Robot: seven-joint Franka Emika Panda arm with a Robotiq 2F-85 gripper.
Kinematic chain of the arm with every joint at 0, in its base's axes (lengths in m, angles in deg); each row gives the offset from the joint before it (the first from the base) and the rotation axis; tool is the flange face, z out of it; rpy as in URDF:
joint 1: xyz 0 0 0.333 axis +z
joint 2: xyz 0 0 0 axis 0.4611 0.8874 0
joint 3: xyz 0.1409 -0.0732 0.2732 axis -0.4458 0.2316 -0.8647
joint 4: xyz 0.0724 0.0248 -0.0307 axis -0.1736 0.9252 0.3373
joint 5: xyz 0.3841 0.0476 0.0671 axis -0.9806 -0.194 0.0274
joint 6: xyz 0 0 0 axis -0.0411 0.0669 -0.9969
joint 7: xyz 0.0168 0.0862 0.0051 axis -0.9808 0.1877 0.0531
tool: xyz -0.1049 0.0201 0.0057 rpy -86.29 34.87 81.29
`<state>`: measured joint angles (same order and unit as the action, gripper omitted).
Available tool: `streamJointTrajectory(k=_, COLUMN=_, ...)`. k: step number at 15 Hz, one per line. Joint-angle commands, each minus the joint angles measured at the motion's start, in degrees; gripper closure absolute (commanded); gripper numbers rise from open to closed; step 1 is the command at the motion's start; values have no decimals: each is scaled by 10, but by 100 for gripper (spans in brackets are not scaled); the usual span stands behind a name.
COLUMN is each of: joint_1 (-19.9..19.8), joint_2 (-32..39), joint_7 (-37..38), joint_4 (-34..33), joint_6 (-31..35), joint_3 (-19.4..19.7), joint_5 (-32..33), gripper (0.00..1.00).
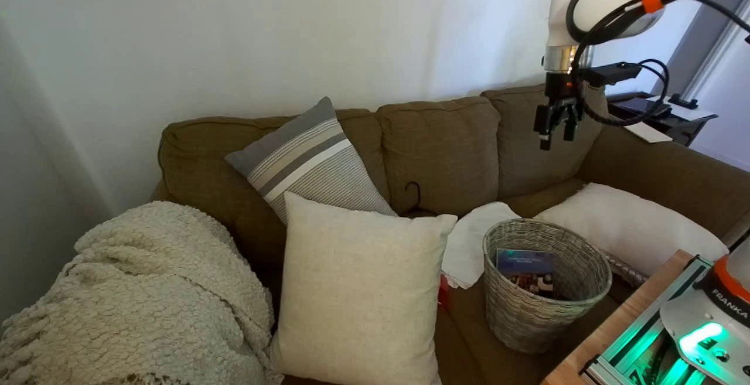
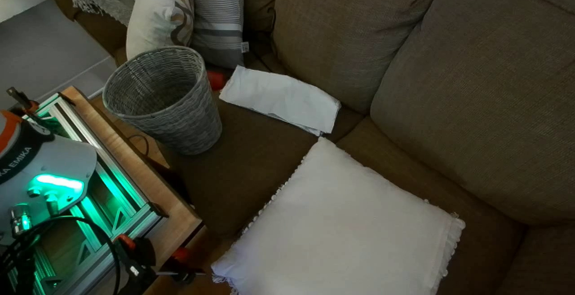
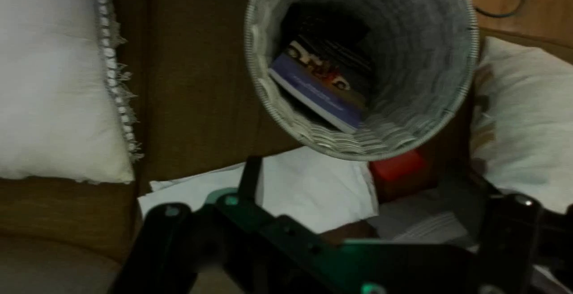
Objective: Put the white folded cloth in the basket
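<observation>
The white folded cloth (image 2: 280, 97) lies flat on the brown sofa seat, between the basket and the back cushions. In an exterior view the cloth (image 1: 477, 235) is partly hidden by the basket and a cream pillow. The grey woven basket (image 2: 188, 122) stands upright on the seat; it also shows in an exterior view (image 1: 515, 320) and in the wrist view (image 3: 421, 61). My gripper (image 1: 556, 137) hangs high above the sofa, open and empty. In the wrist view the gripper's fingers (image 3: 366, 173) stand wide apart, with the cloth (image 3: 313, 186) below, partly covered by the left finger.
Books (image 3: 320, 83) lie inside the basket. A red object (image 3: 398, 165) sits beside basket and cloth. A white fringed pillow (image 2: 350, 223), a cream pillow (image 1: 357, 291) and a striped pillow (image 1: 322, 162) lie around. A black hook (image 1: 415, 193) stands near the back cushions.
</observation>
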<state>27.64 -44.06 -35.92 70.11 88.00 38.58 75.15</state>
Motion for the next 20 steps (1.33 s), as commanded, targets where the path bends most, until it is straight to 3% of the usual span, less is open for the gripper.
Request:
streamJointTrajectory(k=1, joint_1=-11, joint_2=72, joint_7=22, joint_4=-52, joint_6=-24, joint_3=-4, joint_5=121, gripper=0)
streamJointTrajectory(k=2, joint_1=-2, joint_2=39, joint_7=6, joint_4=-20, joint_6=-2, joint_3=6, joint_5=72, gripper=0)
streamJointTrajectory(k=4, joint_1=-3, joint_2=65, joint_7=11, joint_4=-38, joint_6=-4, joint_3=6, joint_5=103, gripper=0)
streamJointTrajectory(k=16, joint_1=-6, joint_2=89, joint_7=38, joint_4=-46, joint_6=-3, joint_3=6, joint_5=138, gripper=0)
streamJointTrajectory(k=20, joint_1=-27, joint_2=200, joint_7=-34, joint_4=-63, joint_6=121, joint_3=41, joint_5=157, gripper=0)
